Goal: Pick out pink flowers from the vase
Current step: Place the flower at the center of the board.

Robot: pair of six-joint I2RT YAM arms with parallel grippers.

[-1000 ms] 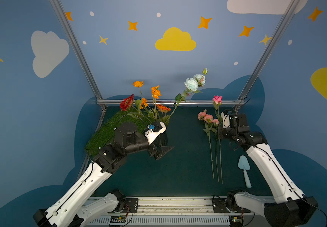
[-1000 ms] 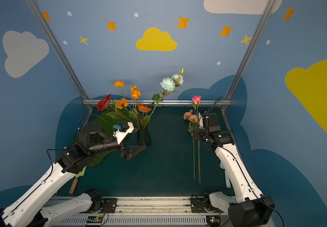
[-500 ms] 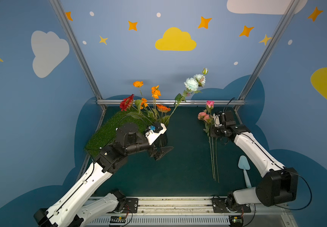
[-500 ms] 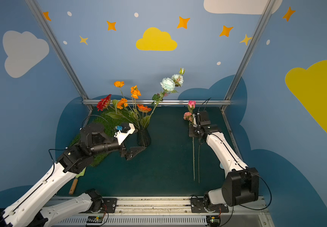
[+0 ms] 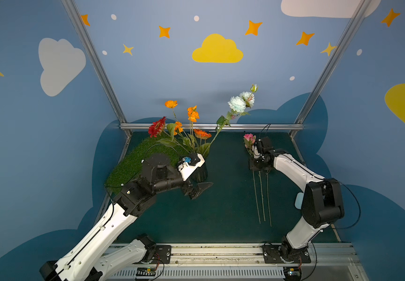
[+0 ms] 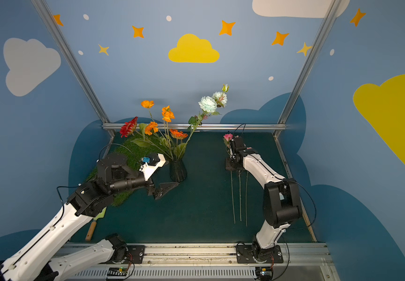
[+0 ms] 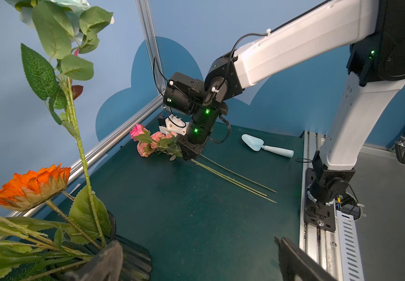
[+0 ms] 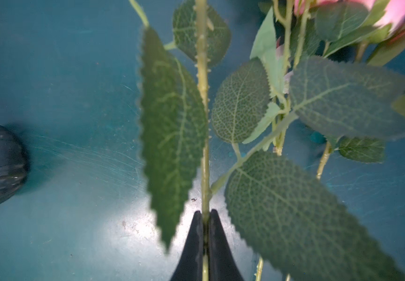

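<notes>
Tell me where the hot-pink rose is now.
In both top views, the hot-pink rose is held by the right hand over the back right of the table, next to the peach-pink blooms.

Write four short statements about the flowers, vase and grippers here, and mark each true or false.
1. The right gripper is shut on a stem of the pink flowers. True.
2. The vase holds a pink bloom. False: only orange blooms, a red bloom and whitish-blue blooms stand in it.
3. The left gripper is open and holds nothing. True.
4. The blue trowel lies on the grass mat. False: it lies on the dark table.
</notes>
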